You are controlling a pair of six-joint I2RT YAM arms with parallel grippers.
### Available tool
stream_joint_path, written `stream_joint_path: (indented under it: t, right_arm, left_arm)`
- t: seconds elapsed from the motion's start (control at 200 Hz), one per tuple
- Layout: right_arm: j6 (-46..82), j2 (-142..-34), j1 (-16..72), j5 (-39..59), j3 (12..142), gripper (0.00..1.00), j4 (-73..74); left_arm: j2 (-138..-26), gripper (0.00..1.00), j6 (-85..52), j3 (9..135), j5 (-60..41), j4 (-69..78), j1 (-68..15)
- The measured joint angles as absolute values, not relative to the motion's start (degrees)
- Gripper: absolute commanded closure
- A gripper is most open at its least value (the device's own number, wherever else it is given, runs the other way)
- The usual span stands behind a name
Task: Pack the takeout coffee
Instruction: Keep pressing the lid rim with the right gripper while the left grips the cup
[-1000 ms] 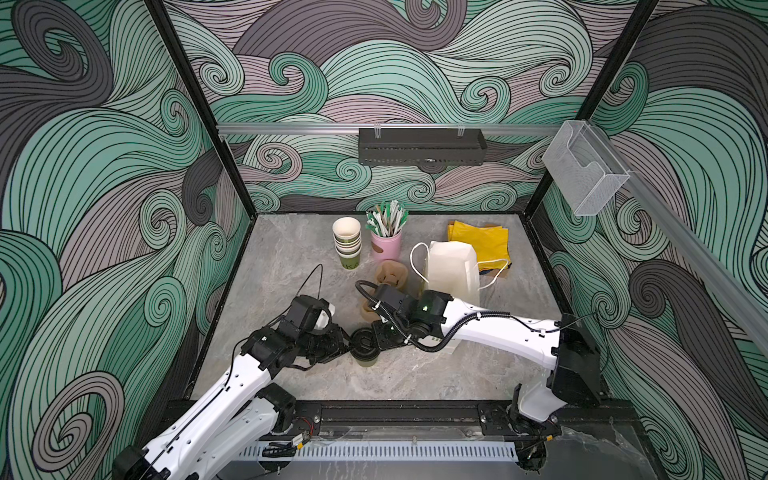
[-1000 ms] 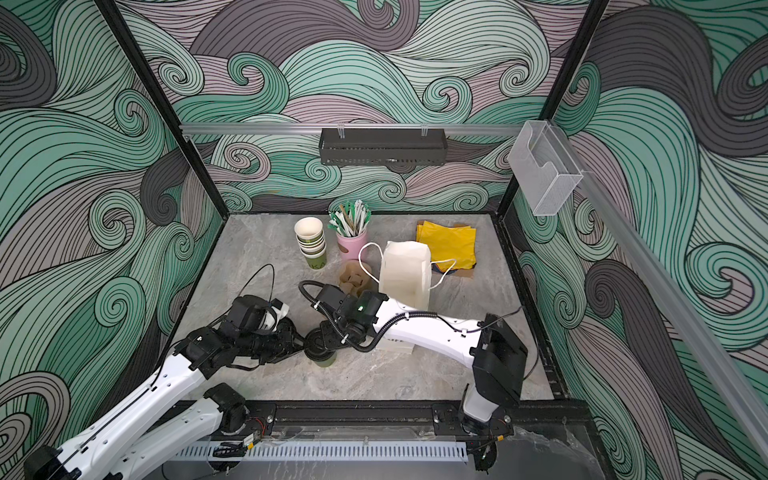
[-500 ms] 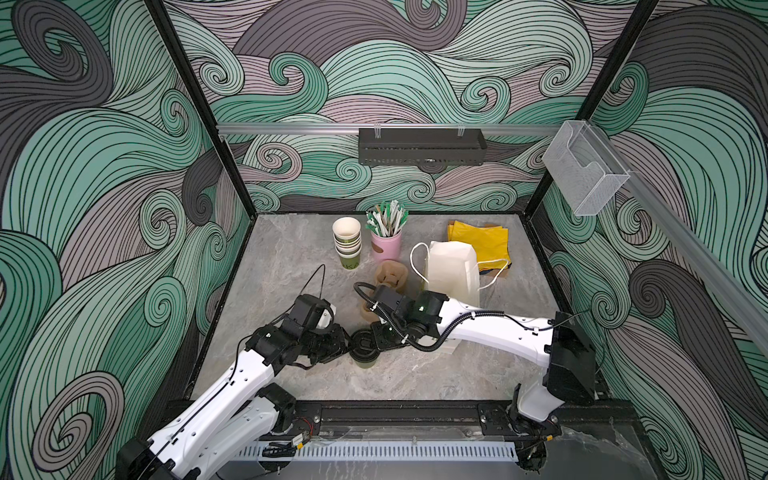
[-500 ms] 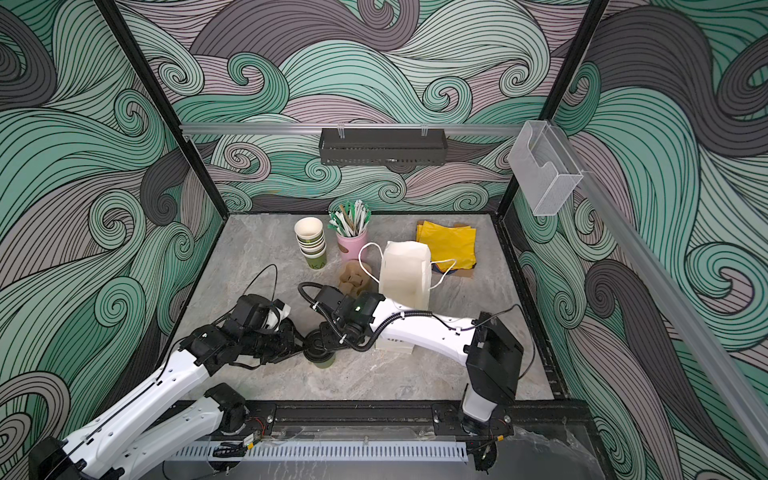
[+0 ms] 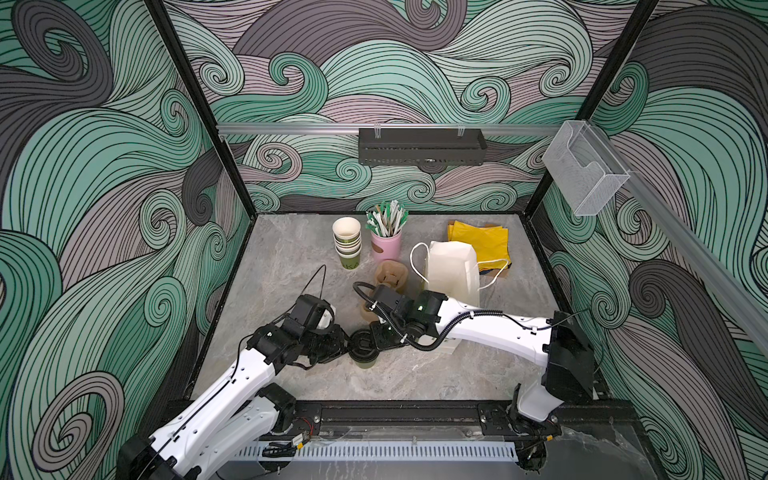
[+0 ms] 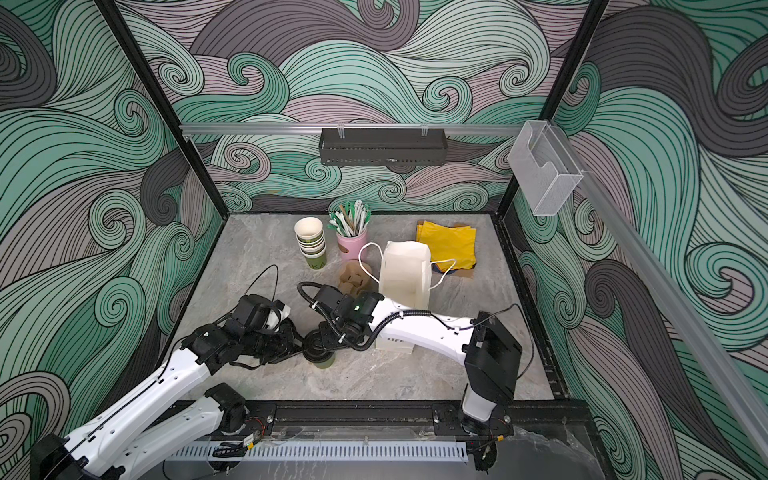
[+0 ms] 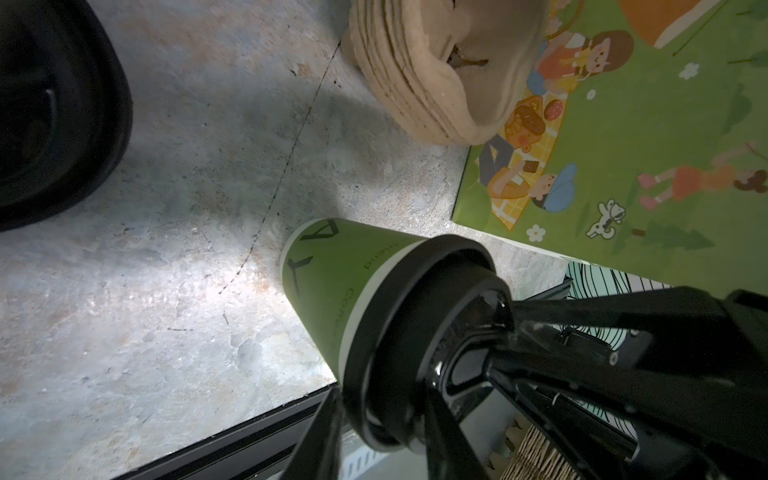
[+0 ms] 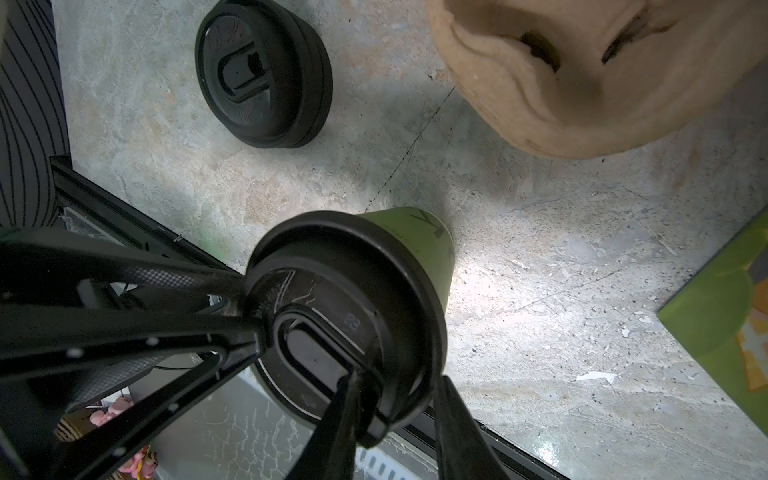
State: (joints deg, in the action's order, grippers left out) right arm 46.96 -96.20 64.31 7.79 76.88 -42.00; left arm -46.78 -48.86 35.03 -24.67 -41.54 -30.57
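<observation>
Your cup (image 5: pixel 365 362) stands at the lower middle of the frame in both top views, lid (image 5: pixel 360 345) on. The left gripper (image 5: pixel 344 345) and right gripper (image 5: pixel 379 338) each pinch the lid's rim from opposite sides; pull unevenly and you'll likely pop the lid or tip the cup

Green cup (image 7: pixel 328 286) — left pincer (image 7: pixel 384 419) on lid (image 7: pixel 399 316)

At front middle of bench (image 5: pixel 291 257), lidded cup (image 5: pixel 365 360). Behind it, cup carriers (image 5: pixel 390 272), just left of paper bag (image 5: pixel 451 268). At back, cup stack (image 5: pixel 347 241) just left of straw cup (image 5: pixel 386 247); napkins (image 5: pixel 484 241) behind bag. Spare lids (image 8: pixel 262 75) near lidded cup.
</observation>
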Motion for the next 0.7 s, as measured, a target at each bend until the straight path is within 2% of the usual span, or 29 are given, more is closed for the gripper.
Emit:
stream_joint_path:
  t: [0.12, 0.415, 0.7]
  right_arm:
    - [45.98, -96.62, 64.29, 7.57, 77.82, 0.59, -43.05]
    - [43.86, -96.68, 63.46, 7.31, 80.82, 0.48, -44.25]
    - [41.89, -97.1, 62.37, 6.44, 82.83, 0.56, -44.6]
  left_arm:
    - [-46.81, 0.59, -48.73, 35.05, -24.67, -41.52, -30.57]
    - [-47.42, 0.55, -47.99, 37.45, -24.62, -41.67, -30.57]
    - [-47.37, 0.55, -47.29, 39.55, -21.54, -42.22, -30.57]
